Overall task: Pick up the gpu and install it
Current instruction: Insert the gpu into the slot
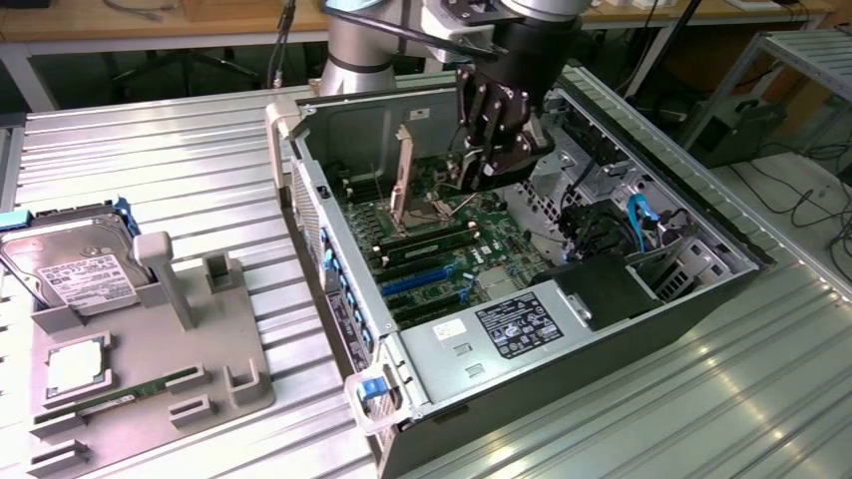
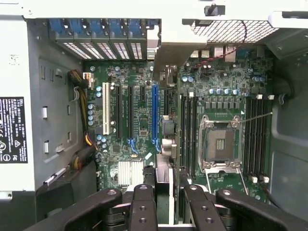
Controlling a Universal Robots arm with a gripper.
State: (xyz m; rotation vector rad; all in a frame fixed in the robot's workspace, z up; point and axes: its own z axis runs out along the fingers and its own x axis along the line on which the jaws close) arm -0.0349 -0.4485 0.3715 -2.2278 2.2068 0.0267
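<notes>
My gripper hangs inside the open computer case, above the motherboard. It is shut on the gpu, a thin dark card that hangs down from the fingers. In the wrist view the gpu is edge-on between the black fingers, and its silver end bracket lies by the blue-latched rear slot openings. The card hovers above the board, just beside the long blue expansion slot and apart from it. My gripper grips it from both sides.
A grey parts tray on the exterior view's left holds a hard drive, a processor and a memory stick. Inside the case are the open processor socket, memory slots, the power supply and cables.
</notes>
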